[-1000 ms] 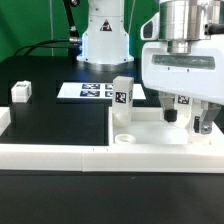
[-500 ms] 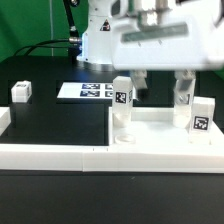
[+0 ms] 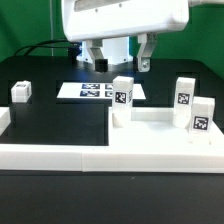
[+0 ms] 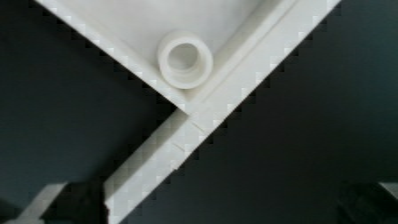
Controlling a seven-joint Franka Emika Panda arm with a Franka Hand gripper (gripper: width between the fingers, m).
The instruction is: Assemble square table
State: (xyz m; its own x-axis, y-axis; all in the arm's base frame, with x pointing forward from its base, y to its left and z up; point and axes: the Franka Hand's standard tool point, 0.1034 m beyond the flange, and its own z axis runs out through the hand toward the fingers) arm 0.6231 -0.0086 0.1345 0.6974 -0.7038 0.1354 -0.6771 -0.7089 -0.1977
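Standing below the gripper, the square table was a white rimmed slab with three legs upright inside its rim. The first leg was almost straight under the gripper. The second leg and third leg stood lower and toward the exterior view's right of it. The fourth leg sat alone on the black table, well down and away toward the exterior view's left of the gripper, apart from the slab.

You had the gripper raised clear of everything, its fingers spread wide and holding nothing.

By my reading, you were between legs: three were placed and one was left to fetch. The next move called for travel across to that loose block, a descent over it and a square grasp.

As for what held what, the wrist view looked down on a corner socket that was empty. I could not tell how deep the three legs sat. The marker board and the border wall carried nothing.
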